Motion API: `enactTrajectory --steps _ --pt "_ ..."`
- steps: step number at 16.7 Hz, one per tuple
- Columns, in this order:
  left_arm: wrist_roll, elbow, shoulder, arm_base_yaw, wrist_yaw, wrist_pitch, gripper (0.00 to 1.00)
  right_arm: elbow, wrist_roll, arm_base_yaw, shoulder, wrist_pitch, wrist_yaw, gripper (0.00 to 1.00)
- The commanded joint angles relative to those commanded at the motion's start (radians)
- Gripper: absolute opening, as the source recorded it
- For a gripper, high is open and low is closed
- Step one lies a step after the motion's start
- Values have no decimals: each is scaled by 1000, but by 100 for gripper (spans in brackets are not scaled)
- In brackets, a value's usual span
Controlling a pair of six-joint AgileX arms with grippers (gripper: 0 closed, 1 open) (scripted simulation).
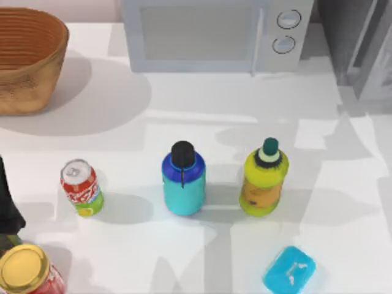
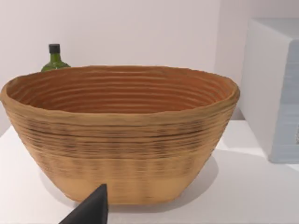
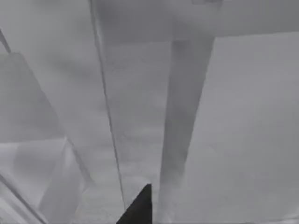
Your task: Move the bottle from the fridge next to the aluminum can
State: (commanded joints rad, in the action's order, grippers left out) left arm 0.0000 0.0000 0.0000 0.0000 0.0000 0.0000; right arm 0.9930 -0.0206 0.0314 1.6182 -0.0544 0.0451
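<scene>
Nearest the overhead camera, at the desk's (image 1: 343, 202) near left corner, stands a red jar with a gold lid (image 1: 24, 269), with a dark piece of the left arm (image 1: 8, 208) just above it at the left edge. Along the middle of the white desk three containers stand upright in a row, apart from one another. At the left is the aluminum can (image 1: 81, 188), small and red with white lettering, a green base band and a silver top. In the centre stands the bottle (image 1: 183, 179): stout, blue above, turquoise below, with a black screw cap and a small black loop. To its right is a yellow-green bottle (image 1: 264, 179) with an orange label and dark green cap. A blue block (image 1: 289, 270) lies near the front right. A wicker basket (image 1: 27, 58) sits at the far left, a pale microwave (image 1: 214, 33) at the far centre, and the fridge (image 1: 361, 46) at the far right corner. The left wrist camera faces the basket; the right wrist camera faces grey fridge panels. Whether either gripper is open cannot be told.
</scene>
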Motion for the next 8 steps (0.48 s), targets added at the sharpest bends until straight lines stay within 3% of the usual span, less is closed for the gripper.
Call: enactTrajectory --steps 8 --pt "0 0 0 0 0 0 100 34 1 11 36 6 -10 100"
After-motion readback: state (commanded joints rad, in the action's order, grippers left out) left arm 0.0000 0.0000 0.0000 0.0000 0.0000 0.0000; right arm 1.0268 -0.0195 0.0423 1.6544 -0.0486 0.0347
